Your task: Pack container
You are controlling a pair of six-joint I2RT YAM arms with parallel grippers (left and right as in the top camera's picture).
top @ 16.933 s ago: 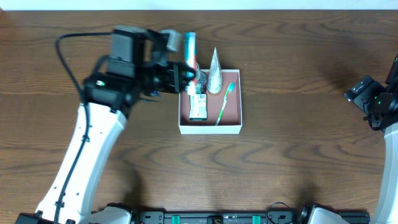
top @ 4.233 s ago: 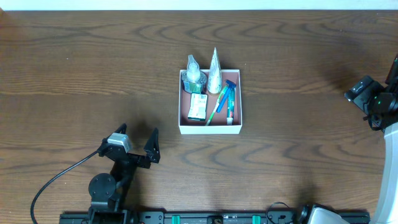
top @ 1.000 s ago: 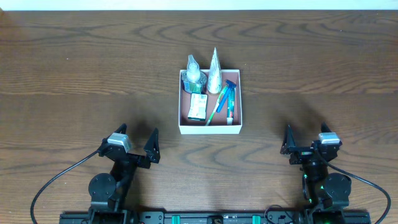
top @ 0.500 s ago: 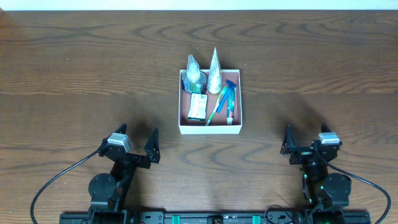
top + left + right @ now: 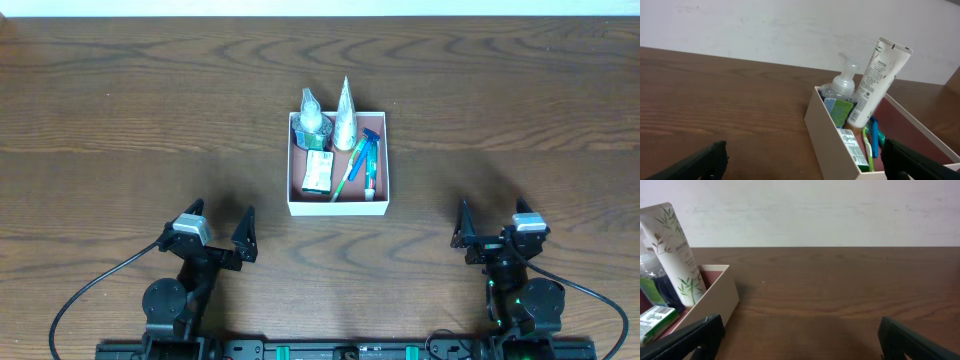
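"Brown wooden tabletop (image 5: 120, 120), and about midway between its left and right edges, a little toward the far edge, that shallow square container with white walls and a reddish-brown inside (image 5: 338, 208). Looks packed to me."

"Both arms are down by the near edge. The left gripper (image 5: 220, 222) has its jaws spread wide with nothing in them, and the right gripper (image 5: 492, 225) is the same."

"Which one would reach it?"

"The container lies ahead of both and inward, between them. The left looks somewhat nearer. Being square, it has no long axis to line up with."

"And inside?"

"A white squeeze tube (image 5: 345, 120) and a clear pump bottle (image 5: 311, 118) upright at the far wall, and a green-and-white packet (image 5: 318, 172) lying flat. A green toothbrush (image 5: 350, 172) and a blue-handled thing (image 5: 372, 165) lie roughly far-to-near."
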